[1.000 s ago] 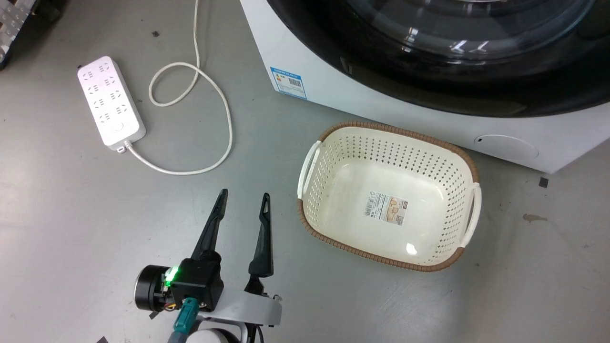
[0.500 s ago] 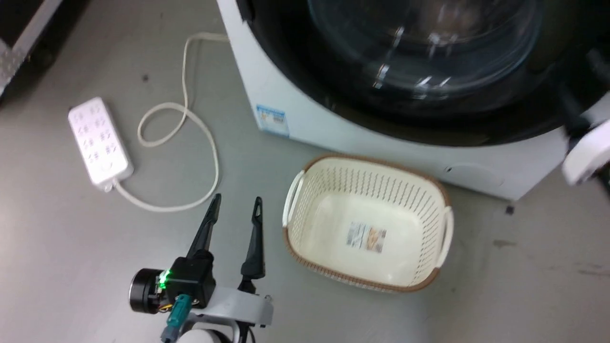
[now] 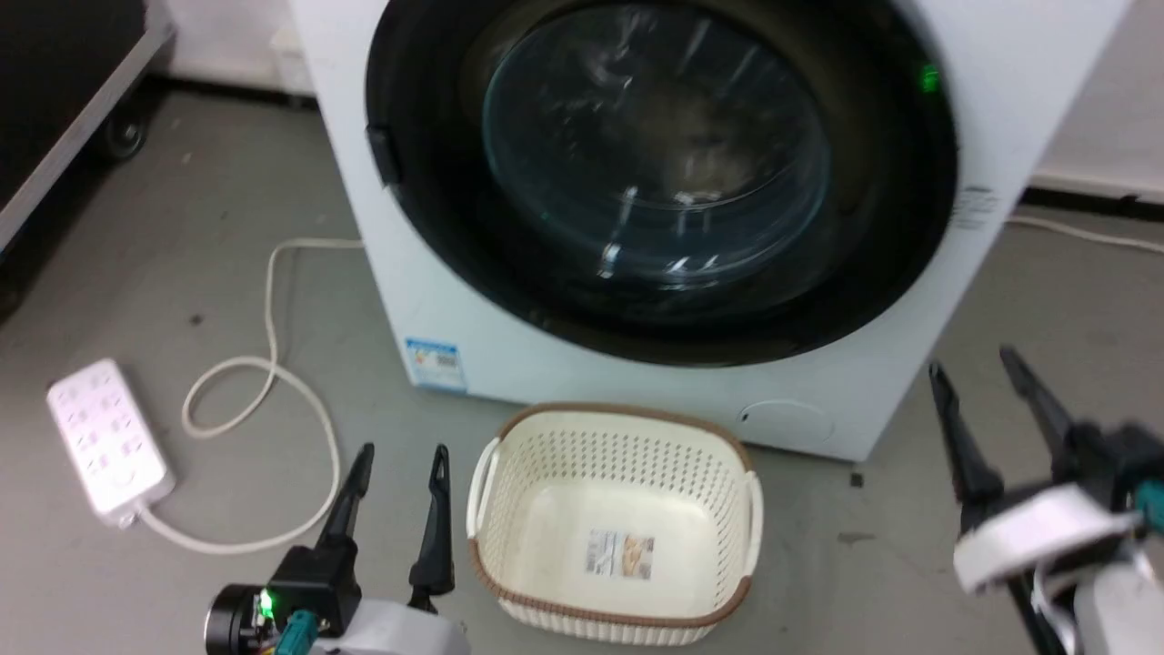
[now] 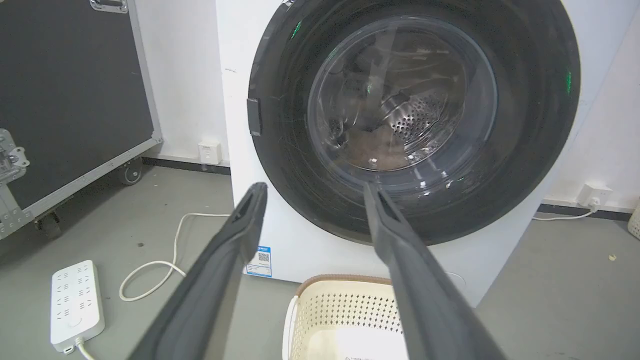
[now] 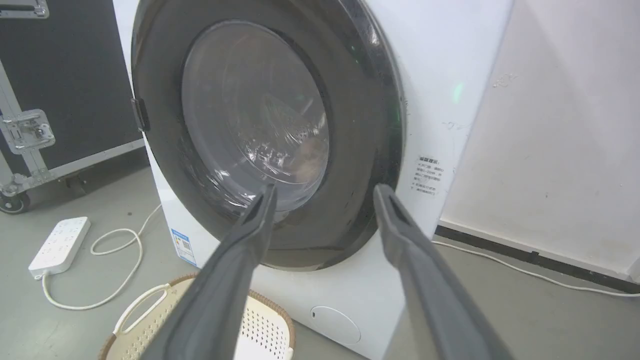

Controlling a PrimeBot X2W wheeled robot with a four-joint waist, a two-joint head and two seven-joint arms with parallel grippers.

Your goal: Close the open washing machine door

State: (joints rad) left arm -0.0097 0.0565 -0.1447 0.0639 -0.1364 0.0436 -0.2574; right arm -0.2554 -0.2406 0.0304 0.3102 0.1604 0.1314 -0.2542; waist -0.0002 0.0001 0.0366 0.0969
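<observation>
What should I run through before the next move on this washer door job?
1. The washing machine door sits flush on the washing machine front: ok.
2. Latch engaged: cannot tell.
3. The left tool open, empty, off the door: ok.
4. The right tool open, empty, off the door: ok.
5. The laundry basket clear of both tools: ok.

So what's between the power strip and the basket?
The open left claw and the strip's looping white cable, seen in the head view; the basket sits just right of the claw.
</observation>
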